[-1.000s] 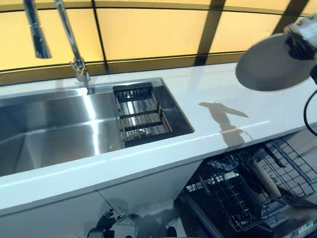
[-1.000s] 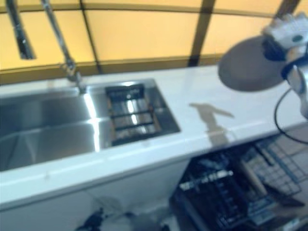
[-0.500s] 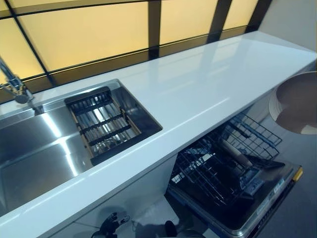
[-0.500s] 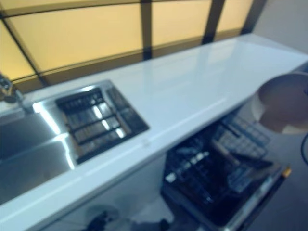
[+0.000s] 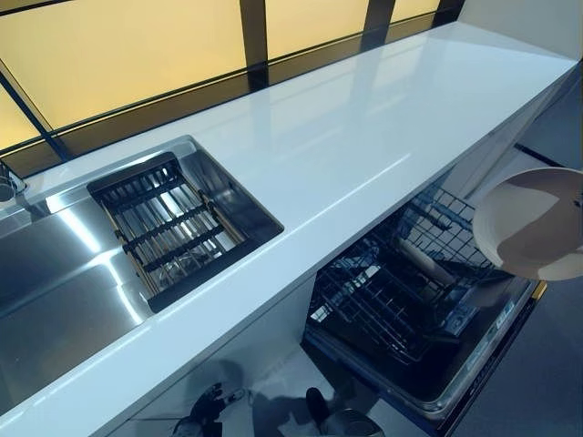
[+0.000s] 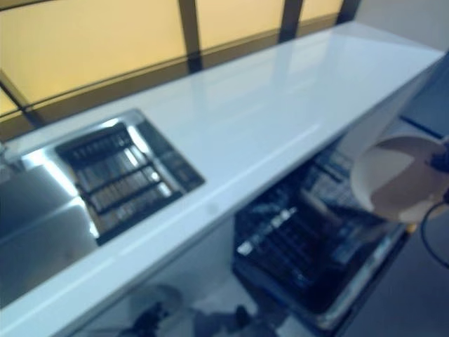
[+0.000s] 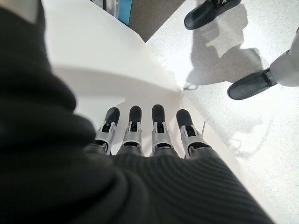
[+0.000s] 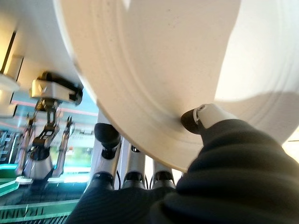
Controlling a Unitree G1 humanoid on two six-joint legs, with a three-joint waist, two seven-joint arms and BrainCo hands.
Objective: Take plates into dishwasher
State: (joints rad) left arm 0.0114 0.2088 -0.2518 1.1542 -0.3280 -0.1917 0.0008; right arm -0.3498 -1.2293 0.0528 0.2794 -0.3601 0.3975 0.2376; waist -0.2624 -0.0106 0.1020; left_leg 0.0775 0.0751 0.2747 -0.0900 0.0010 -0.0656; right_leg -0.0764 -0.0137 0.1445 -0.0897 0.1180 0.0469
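Observation:
A round cream plate [image 5: 533,223] hangs tilted at the right, in front of the counter and above the open dishwasher [image 5: 428,364]. My right hand [image 8: 201,115] is shut on the plate's rim. The thumb presses one face and the fingers [image 8: 106,135] lie behind the other. The plate fills most of the right wrist view [image 8: 163,60]. The dishwasher's lower wire rack [image 5: 401,296] is pulled out below the counter. My left hand [image 7: 145,135] shows in the left wrist view, with straight fingers, empty, next to a white surface.
A long white countertop [image 5: 364,127] runs from the steel sink [image 5: 55,273] to the far right. A dark drain rack [image 5: 168,223] sits in the sink. My dark feet [image 7: 252,84] stand on the light floor near my left hand.
The camera has swung right and down. The plate has come down from over the counter to in front of it, above the dishwasher rack.

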